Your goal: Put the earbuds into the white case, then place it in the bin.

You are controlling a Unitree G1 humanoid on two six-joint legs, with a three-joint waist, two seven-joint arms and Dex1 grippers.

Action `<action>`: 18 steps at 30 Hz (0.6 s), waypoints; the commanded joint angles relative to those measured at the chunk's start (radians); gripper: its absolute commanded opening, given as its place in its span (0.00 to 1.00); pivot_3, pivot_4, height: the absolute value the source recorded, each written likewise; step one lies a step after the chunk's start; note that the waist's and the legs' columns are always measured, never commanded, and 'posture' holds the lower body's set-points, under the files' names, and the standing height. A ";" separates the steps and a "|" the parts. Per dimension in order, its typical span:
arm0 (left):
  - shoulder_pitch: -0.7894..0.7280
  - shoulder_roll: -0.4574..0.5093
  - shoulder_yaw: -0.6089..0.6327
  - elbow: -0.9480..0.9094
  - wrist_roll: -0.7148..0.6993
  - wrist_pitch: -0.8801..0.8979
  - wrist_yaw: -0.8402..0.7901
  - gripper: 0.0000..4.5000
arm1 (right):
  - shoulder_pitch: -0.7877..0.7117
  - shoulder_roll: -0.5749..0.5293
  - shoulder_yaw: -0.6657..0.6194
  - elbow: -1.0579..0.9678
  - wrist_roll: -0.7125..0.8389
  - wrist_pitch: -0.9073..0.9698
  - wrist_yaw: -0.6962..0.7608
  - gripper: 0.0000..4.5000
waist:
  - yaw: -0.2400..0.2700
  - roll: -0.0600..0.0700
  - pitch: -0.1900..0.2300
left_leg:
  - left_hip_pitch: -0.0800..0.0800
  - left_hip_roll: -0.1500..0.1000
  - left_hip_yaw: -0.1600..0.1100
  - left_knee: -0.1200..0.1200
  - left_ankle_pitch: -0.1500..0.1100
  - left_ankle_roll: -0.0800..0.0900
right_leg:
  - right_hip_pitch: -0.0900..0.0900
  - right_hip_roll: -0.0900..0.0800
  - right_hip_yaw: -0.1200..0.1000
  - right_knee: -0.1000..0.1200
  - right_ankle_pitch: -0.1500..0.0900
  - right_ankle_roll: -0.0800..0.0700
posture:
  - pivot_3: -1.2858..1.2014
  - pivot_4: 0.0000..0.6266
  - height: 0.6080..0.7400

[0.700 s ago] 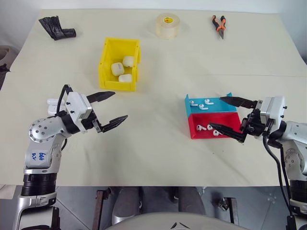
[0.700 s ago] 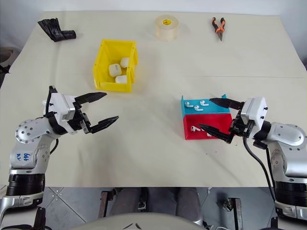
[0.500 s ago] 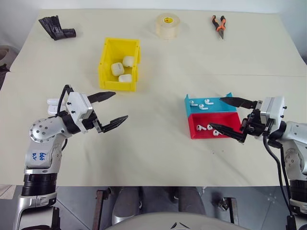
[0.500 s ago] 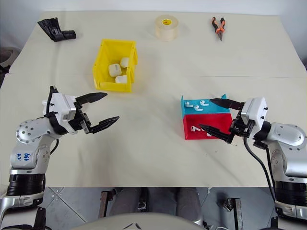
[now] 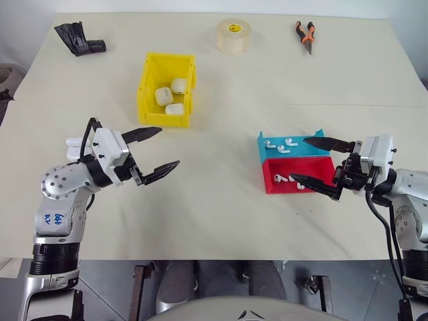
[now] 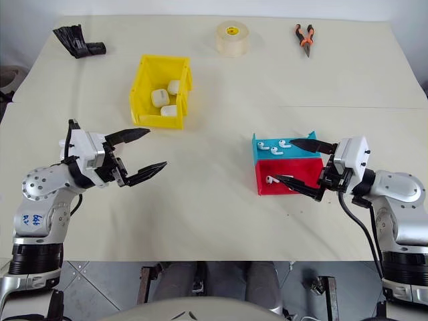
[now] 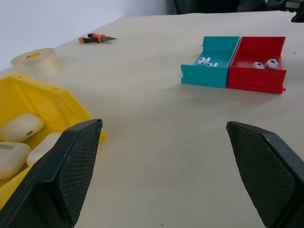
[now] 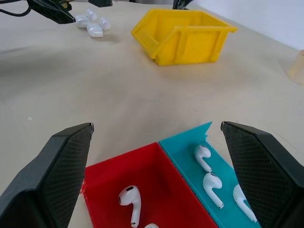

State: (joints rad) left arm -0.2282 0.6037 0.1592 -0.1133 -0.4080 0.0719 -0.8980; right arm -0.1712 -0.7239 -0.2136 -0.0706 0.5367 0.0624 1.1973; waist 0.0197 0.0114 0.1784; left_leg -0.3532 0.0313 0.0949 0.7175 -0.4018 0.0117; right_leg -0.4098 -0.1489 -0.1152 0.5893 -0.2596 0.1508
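The tiny glossy white earbuds (image 6: pixel 275 145) are lying loose in the shallow blue tray (image 6: pixel 294 151) and red tray (image 6: pixel 301 170), three white cases (image 6: pixel 163 100) are sitting in the yellow plastic bin (image 6: pixel 148 83), while left gripper (image 6: pixel 141 153) and right gripper (image 6: pixel 297 162) are hovering wide open, empty.

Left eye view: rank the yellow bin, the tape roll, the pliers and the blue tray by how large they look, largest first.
1. Yellow bin.
2. Blue tray.
3. Tape roll.
4. Pliers.
The tape roll and pliers lie farther from the camera, so their true sizes may run closer to the tray's than they look.
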 commanded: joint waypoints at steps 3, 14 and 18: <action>0.097 -0.020 0.120 -0.149 -0.003 0.066 0.188 0.99 | -0.052 0.054 0.030 -0.029 0.027 -0.023 0.008 1.00 | -0.008 0.000 0.000 | 0.000 0.000 0.000 0.000 0.000 0.000 | 0.000 0.000 0.000 0.000 0.000 0.000 | 0.52 0.24 1.00; 0.428 -0.123 0.324 -0.523 0.024 0.528 0.641 0.99 | -0.178 0.221 0.092 -0.055 0.062 -0.077 -0.003 1.00 | -0.017 0.000 0.000 | 0.000 0.000 -0.002 0.000 0.000 0.000 | 0.000 0.000 0.000 0.000 0.000 0.000 | 0.52 0.24 1.00; 0.441 -0.137 0.360 -0.589 0.005 0.674 0.716 0.99 | -0.195 0.220 0.108 -0.019 0.051 -0.090 0.033 1.00 | -0.017 -0.001 0.000 | 0.000 0.000 -0.002 0.000 0.000 0.000 | 0.000 0.000 0.000 0.001 0.000 -0.001 | 0.52 0.24 1.00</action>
State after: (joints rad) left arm 0.2220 0.4633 0.4864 -0.6391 -0.3899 0.7087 -0.2093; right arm -0.3559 -0.4997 -0.1043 -0.0861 0.5787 -0.0041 1.2120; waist 0.0028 0.0107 0.1781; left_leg -0.3529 0.0318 0.0926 0.7174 -0.4019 0.0116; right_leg -0.4096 -0.1494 -0.1150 0.5904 -0.2600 0.1500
